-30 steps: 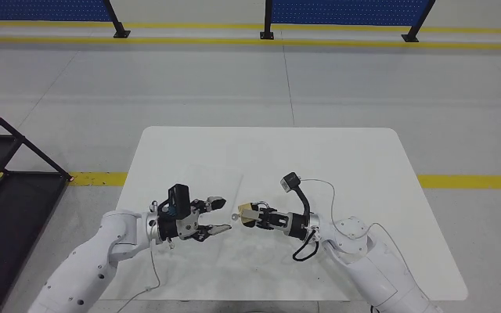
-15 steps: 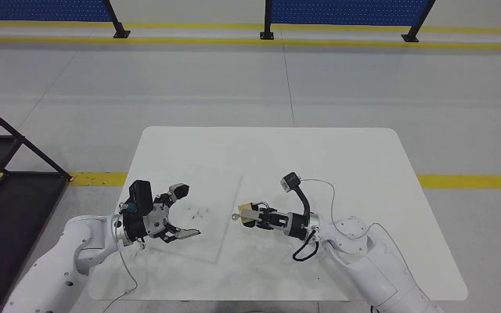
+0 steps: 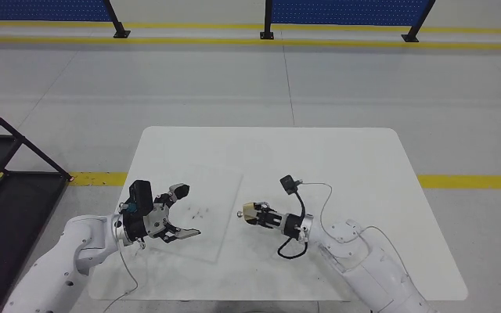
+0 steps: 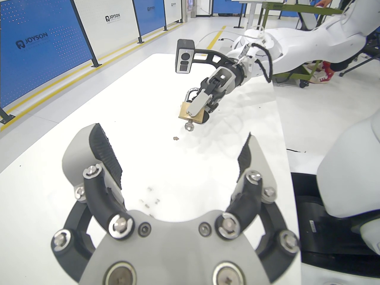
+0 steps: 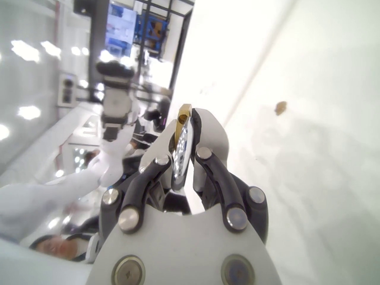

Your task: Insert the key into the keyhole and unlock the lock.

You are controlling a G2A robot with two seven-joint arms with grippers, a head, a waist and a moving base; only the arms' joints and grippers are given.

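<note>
Here the right tool (image 3: 252, 212) clamps the brass lock (image 4: 184, 111), key (image 4: 189, 126) seated in it; the left tool (image 4: 172, 137) gapes wide.

A white table (image 3: 352, 156) bears a small brown speck (image 4: 175, 138), blue barriers (image 3: 47, 8) behind

The left gripper (image 3: 189, 210) stood spread wide above the white table (image 3: 352, 156), well apart from the right gripper (image 3: 255, 213), which clamped a brass lock (image 3: 248, 209), its key (image 3: 239, 213) protruding leftward.
</note>
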